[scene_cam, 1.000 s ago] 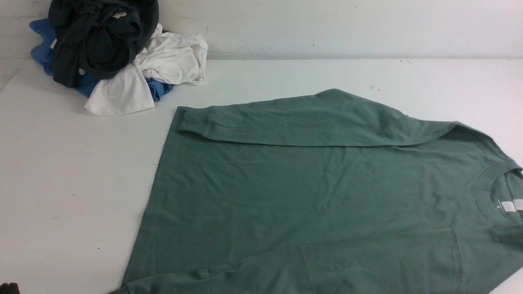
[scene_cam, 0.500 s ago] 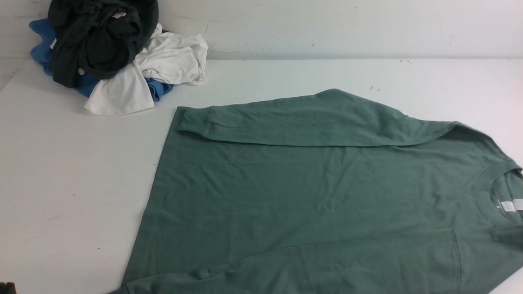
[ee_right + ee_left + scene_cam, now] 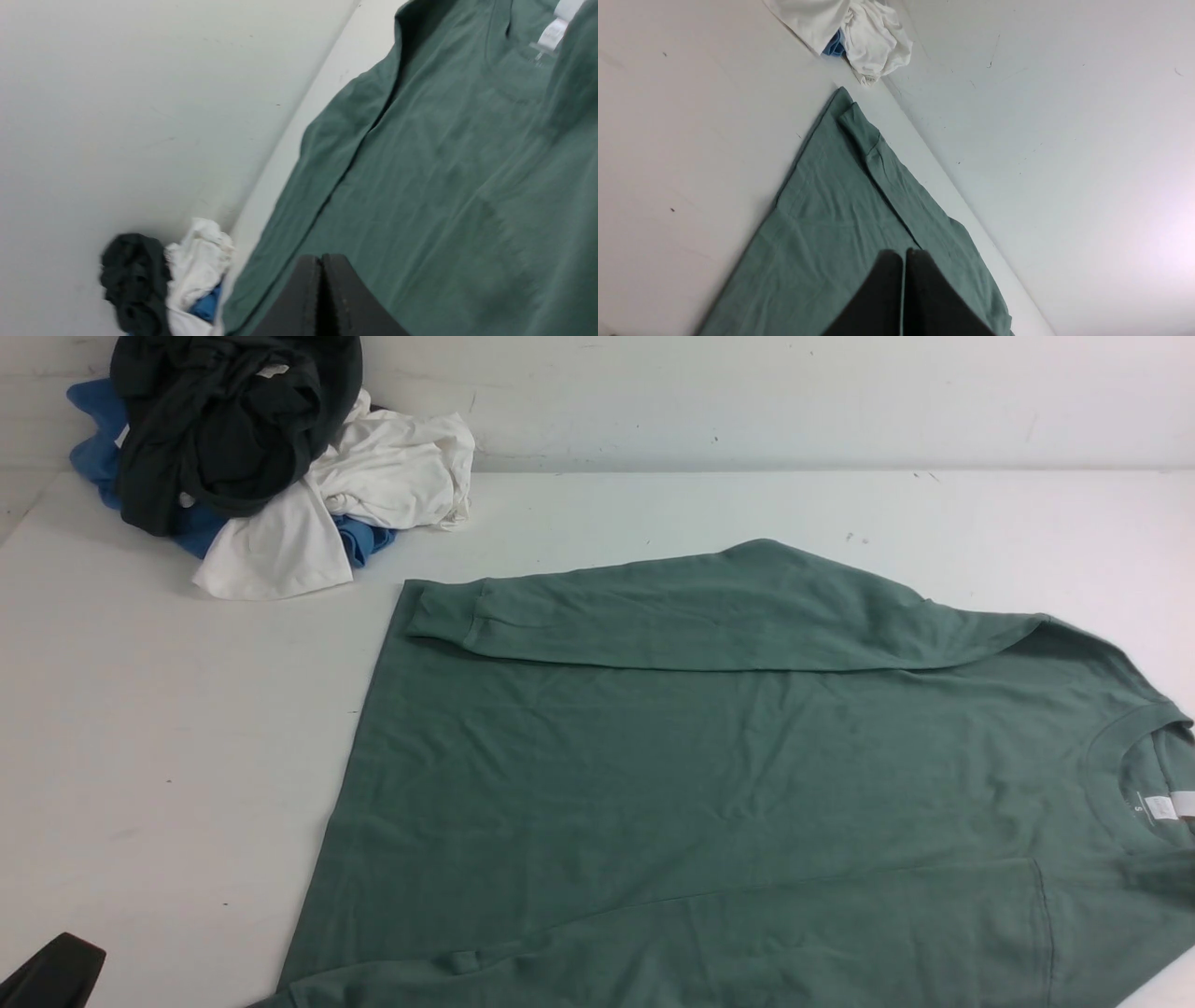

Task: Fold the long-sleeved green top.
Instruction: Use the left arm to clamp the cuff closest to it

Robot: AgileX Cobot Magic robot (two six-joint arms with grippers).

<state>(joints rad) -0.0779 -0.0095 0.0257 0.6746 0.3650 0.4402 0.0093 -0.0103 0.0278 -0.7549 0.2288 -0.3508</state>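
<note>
The green long-sleeved top [image 3: 653,756] lies spread on the worktop [image 3: 187,756], reaching its near and right edges, 2 sleeves folded over the body. The left tool [image 3: 903,254] and right tool [image 3: 324,259] are each closed narrow, holding 0 garments.

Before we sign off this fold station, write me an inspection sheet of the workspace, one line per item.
Surface: white table, a few small dark specks.
Job's things: green long-sleeved top spread flat, both sleeves laid over the body, neck with white labels toward the robot's right; body not folded yet.
Clutter: heap at the far left, with dark garment, white garment and blue garment.
Grippers: left gripper shut, nothing held; right gripper shut, nothing held.
Cables: nothing seen.
Surroundings: pale wall behind the table, faint marks on it.
</note>
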